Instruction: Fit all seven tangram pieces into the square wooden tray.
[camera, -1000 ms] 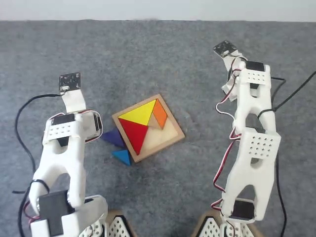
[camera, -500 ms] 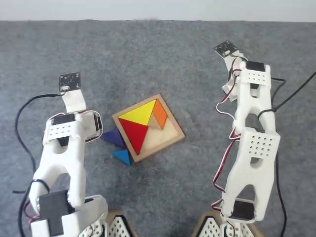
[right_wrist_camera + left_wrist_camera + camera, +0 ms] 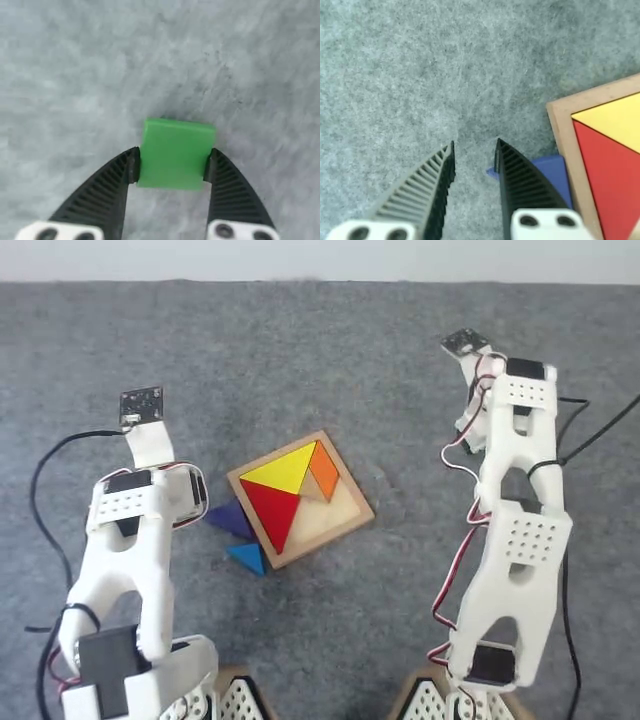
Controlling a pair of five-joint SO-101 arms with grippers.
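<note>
Green square (image 3: 176,155) clamped between right claw (image 3: 173,151) fingers, left claw (image 3: 475,143) partly open, empty

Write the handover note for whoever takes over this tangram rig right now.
Left gripper: open, low over the grey carpet, next to the dark blue wooden piece.
Right gripper: shut on the green square wooden piece, over the carpet well away from the tray.
Done: the yellow triangle, red triangle, orange piece and tan triangle sit in the square wooden tray.
Left: three of seven to fit, the green square, the dark blue piece and the light blue triangle, both blue ones on the carpet beside the tray.
</note>
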